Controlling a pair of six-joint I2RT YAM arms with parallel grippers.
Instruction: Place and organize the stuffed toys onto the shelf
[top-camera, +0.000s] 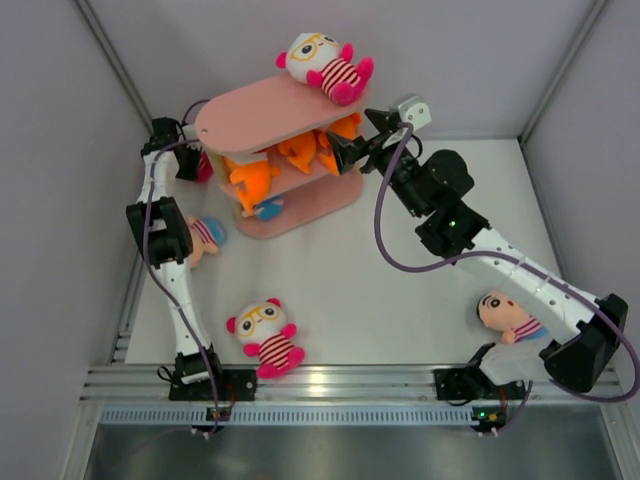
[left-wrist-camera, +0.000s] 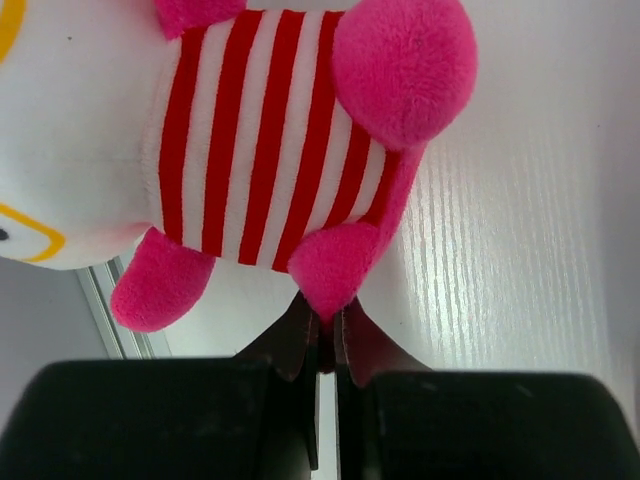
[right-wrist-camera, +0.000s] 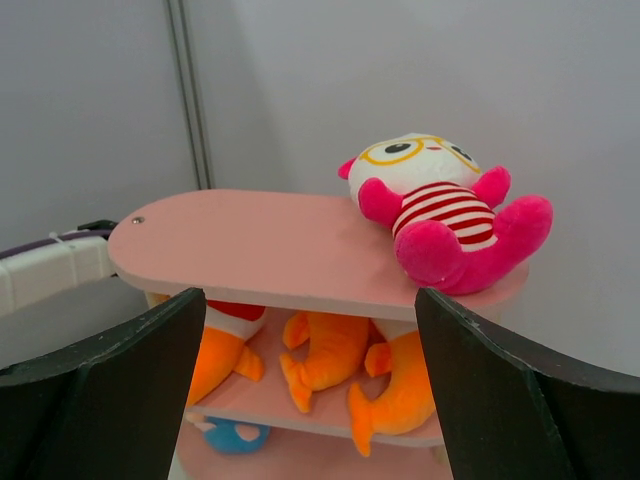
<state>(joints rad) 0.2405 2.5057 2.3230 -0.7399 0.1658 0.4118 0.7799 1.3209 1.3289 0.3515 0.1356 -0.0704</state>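
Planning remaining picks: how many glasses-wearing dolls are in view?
3: doll on the shelf's top board; doll on the table out front; doll pinched by the left gripper. Others may be hidden.

The shelf (right-wrist-camera: 260, 240) is pink, the sharks (right-wrist-camera: 330, 352) orange, the doll (left-wrist-camera: 250, 130) white with red stripes, pink limbs.

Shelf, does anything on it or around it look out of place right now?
The glasses doll lies at the very end of the top board of the shelf, pink legs reaching the rim. Three more toys lie loose on the table.
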